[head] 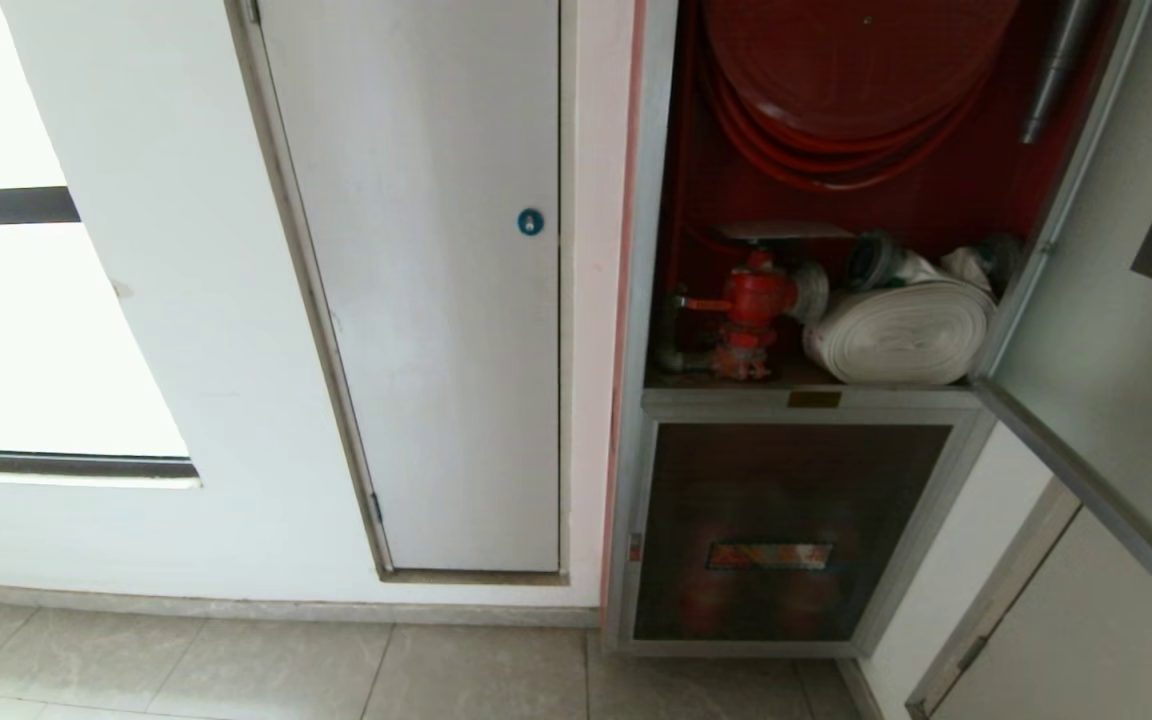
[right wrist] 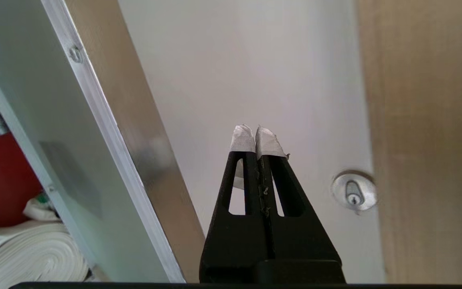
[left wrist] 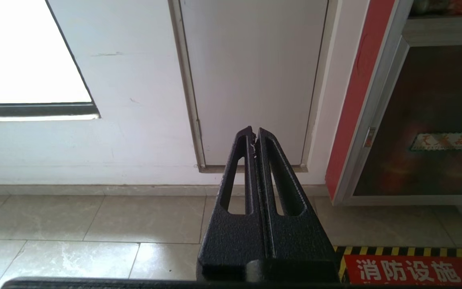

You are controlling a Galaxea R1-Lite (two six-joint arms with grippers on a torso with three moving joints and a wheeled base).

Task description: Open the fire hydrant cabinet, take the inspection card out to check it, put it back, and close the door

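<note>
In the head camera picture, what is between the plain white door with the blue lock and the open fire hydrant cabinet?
In the head view, only a narrow strip of white wall and a red strip separate the white door from the fire hydrant cabinet.

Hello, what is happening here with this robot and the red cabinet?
The fire hydrant cabinet stands open: its glass door is swung out to the right, showing the red hose reel, red valve and white rolled hose. The right gripper is shut and empty, beside the open door's frame. The left gripper is shut, parked low, pointing at the white door. A flat white card is visible on top of the red valve.
</note>
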